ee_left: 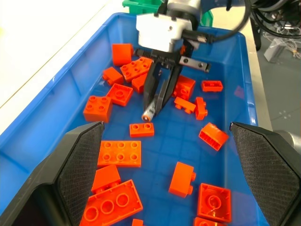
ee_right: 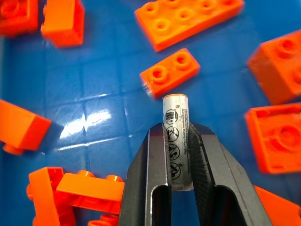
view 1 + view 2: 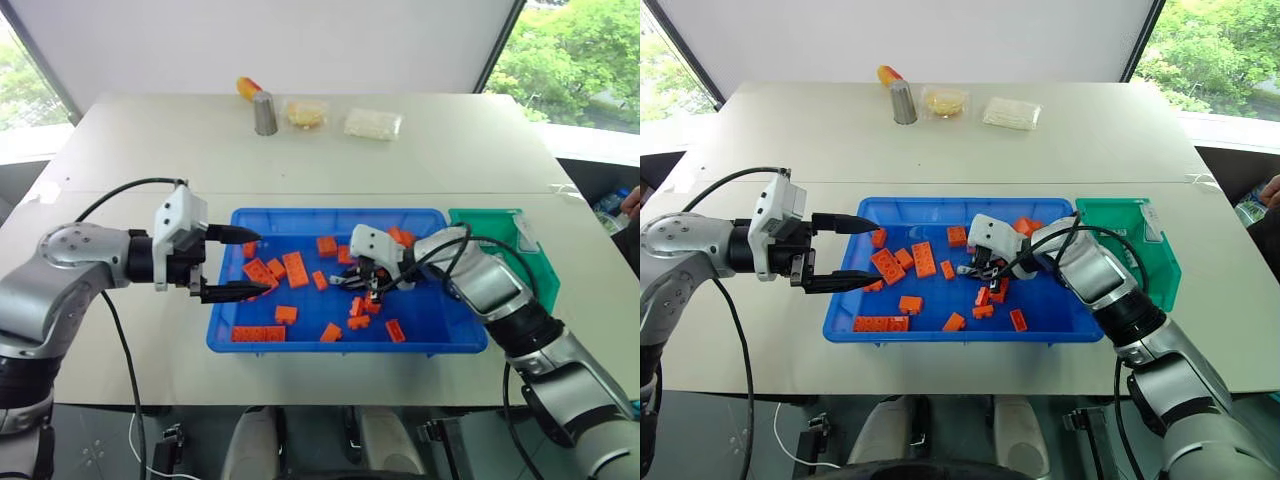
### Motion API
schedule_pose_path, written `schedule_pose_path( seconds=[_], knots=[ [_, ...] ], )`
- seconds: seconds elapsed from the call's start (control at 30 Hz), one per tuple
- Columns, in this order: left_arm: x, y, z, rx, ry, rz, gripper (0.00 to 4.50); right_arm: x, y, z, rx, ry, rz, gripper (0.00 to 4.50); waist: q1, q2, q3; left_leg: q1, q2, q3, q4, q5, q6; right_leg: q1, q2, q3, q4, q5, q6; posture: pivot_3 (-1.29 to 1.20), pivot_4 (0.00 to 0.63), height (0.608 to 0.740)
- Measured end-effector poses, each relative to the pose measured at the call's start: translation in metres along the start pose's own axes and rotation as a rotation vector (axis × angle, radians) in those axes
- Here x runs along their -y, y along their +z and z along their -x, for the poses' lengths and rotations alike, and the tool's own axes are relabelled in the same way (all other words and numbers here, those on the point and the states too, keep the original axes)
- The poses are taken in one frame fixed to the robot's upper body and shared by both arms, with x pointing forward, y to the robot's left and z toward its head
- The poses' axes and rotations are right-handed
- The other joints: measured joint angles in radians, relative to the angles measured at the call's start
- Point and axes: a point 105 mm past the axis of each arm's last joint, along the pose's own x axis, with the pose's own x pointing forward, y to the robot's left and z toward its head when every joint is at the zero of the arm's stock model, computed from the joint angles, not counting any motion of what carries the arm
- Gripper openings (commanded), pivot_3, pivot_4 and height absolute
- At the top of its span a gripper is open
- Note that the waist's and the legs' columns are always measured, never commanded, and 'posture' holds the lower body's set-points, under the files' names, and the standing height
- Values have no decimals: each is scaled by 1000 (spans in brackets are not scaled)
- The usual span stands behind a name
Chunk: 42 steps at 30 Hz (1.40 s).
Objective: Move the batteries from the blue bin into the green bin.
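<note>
Battery (image 2: 176, 141) being gripped by the right pincer (image 1: 157, 96) among orange bricks (image 2: 170, 71).
It is being held over the floor of the blue bin (image 3: 330, 216), near the bin's middle; the left pincer (image 3: 232, 262) is being kept open at the bin's left edge, and the green bin (image 3: 495, 217) is being left beside the blue one on the worktop (image 3: 150, 140).

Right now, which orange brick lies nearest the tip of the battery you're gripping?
The small two-stud brick just beyond the battery tip in the right gripper; other bricks sit farther off.

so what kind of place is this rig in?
Probably a lab or office test room: a plain white table by large windows with trees outside, bearing a blue bin of orange bricks and a green bin.
</note>
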Motion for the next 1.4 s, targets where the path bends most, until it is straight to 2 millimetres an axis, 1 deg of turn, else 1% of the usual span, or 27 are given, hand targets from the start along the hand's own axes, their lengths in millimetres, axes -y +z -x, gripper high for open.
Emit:
schedule_pose_path(
  seconds=[0.07, 0.13, 0.17, 0.2, 0.27, 0.3, 0.37, 0.43, 0.47, 0.57, 0.6, 0.63, 0.7, 0.73, 0.8, 0.9, 0.97, 1.0, 1.07, 1.1, 1.13, 1.2, 1.23, 1.27, 1.4],
  knots=[
    [0, 2, -1, 3, -1, -8, 4500, 9, 15, 20, 65, -38, -56, 67, 2, 1, 0, 0, 0, 0, 0, 0, 0, 0, 0, 0, 0, 0, 0, 0, 150, 740],
    [0, 3, -2, 12, -6, -12, 4500, 32, 28, 67, 120, -169, -123, 67, 9, 1, 1, -1, -1, 0, 0, 0, 0, 0, -2, 0, 0, 0, 0, 0, 150, 740],
    [0, 3, -2, 13, -9, -10, 4500, 47, 31, 100, 138, -276, -146, 67, 13, 1, 1, -1, -1, 0, 0, 0, 0, 0, -2, -1, -2, 0, 0, 0, 150, 740],
    [0, 1, -2, 13, -8, -6, 4500, 57, 30, 127, 149, -367, -165, 67, 17, 0, 0, -1, -1, 0, 0, 0, 0, 1, -1, -1, -4, 0, -1, 0, 150, 740],
    [-2, 0, -2, 15, -7, -3, 4500, 66, 18, 165, 126, -492, -204, 67, 22, 0, 0, -1, 0, 0, -1, 0, 0, 1, -1, -1, -7, 0, -1, 0, 150, 740],
    [-2, -1, -3, 15, -8, -2, 4500, 68, 4, 181, 98, -547, -246, 67, 22, 0, 0, -1, 0, 0, -2, -1, 1, 2, -1, -1, -8, 0, -1, 0, 150, 740],
    [-4, -1, -4, 23, -12, -2, 4500, 67, -20, 192, 52, -588, -311, 67, 21, 0, 0, -1, 0, 0, -2, -1, 1, 2, -1, -1, -8, 0, -1, 0, 150, 740],
    [-6, 0, -8, 33, -23, -2, 4500, 63, -43, 192, 10, -593, -375, 67, 13, 1, 0, -1, 0, 0, -2, -1, 1, 2, 0, 0, -8, 0, 0, 0, 150, 740],
    [-5, 0, -9, 34, -29, -5, 4500, 61, -49, 191, -3, -591, -391, 67, 7, 1, 0, -1, 0, 0, -2, -1, 1, 2, 0, 0, -8, 0, 0, 0, 150, 740],
    [-7, 2, -13, 40, -42, -21, 4500, 59, -55, 192, -9, -608, -409, 67, -8, 1, 0, 0, 0, 0, -2, -1, 1, 2, 1, 0, -8, 0, 0, 0, 150, 740],
    [-7, 2, -12, 41, -41, -22, 4500, 60, -56, 192, -13, -619, -409, 1121, -8, 1, 0, 0, 0, 0, -2, -1, 1, 2, 1, 0, -8, 0, 1, 0, 150, 740],
    [-8, 2, -12, 41, -41, -21, 4500, 61, -57, 193, -17, -631, -410, 1463, -8, 1, 0, 0, 0, 0, -2, -1, 1, 2, 1, 0, -8, 0, 0, 0, 150, 740],
    [-9, 2, -12, 39, -39, -20, 4500, 63, -57, 194, -19, -649, -405, 2517, -4, 1, 0, -1, 0, 0, -2, -1, 1, 2, 1, 0, -8, 0, 1, 0, 150, 740],
    [-9, 1, -12, 38, -37, -20, 4500, 63, -56, 194, -18, -654, -397, 2952, -3, 1, 0, -1, 0, 0, -2, -1, 1, 2, 1, 0, -8, 0, 1, 0, 150, 740],
    [-9, 1, -11, 36, -40, -20, 4500, 66, -50, 194, -6, -657, -375, 2952, -2, 1, 0, -1, 0, 0, -2, -1, 1, 2, 0, 0, -8, 0, 0, 0, 150, 740],
    [-8, 0, -11, 33, -42, -19, 4500, 68, -23, 187, 49, -637, -313, 2952, -7, 1, 0, -1, 0, 0, -2, -1, 1, 2, 0, 1, -8, 0, 1, 0, 150, 740],
    [-8, 0, -11, 30, -43, -17, 4500, 63, -1, 173, 99, -589, -278, 2952, -6, 1, 0, -1, 1, -1, -2, -1, 1, 2, 1, 0, -8, 0, 1, 0, 150, 740],
    [-7, 0, -11, 30, -43, -19, 4500, 57, 7, 163, 120, -560, -274, 2952, -4, 1, 0, -1, 1, -2, -2, -1, 1, 2, 1, 0, -8, 0, 1, 0, 150, 740],
    [-7, 1, -11, 30, -44, -24, 4500, 42, 11, 137, 138, -483, -288, 2952, -1, 1, 0, -1, 1, -2, -3, -1, 1, 2, 1, -1, -8, 1, 1, 0, 150, 740],
    [-7, 1, -11, 30, -42, -24, 4500, 34, 8, 124, 131, -446, -304, 2952, 2, 0, 0, -1, 1, -2, -2, -1, 1, 2, 1, -1, -8, 1, 1, 0, 150, 740],
    [-7, 0, -11, 29, -39, -23, 4500, 24, 3, 110, 116, -402, -327, 3222, 5, 0, 0, -2, 1, -2, -2, -1, 1, 2, 0, -1, -8, 1, 1, 0, 150, 740],
    [-7, -1, -11, 28, -33, -19, 4500, 10, -7, 86, 103, -347, -386, 3851, 5, 0, 0, -3, 0, -1, -1, -1, 1, 2, -1, -1, -9, 1, 1, 0, 150, 740],
    [-7, -1, -11, 28, -33, -20, 4500, 7, -10, 79, 94, -342, -399, 4326, 3, 0, 0, -3, -1, -1, 0, -1, 1, 2, -1, 0, -9, 1, 1, 0, 150, 740],
    [-7, 0, -11, 28, -33, -20, 4500, 5, -12, 76, 83, -353, -397, 4469, 2, 0, 0, -3, -1, -1, 0, -1, 1, 2, -2, 1, -9, 1, 2, 0, 150, 740],
    [-6, 2, -12, 30, -40, -32, 4500, 3, -27, 66, 9, -403, -383, 4469, 2, 0, 0, -3, -1, -1, 0, -1, 1, 3, -1, 0, -10, 1, 2, 0, 150, 740]
  ],
)
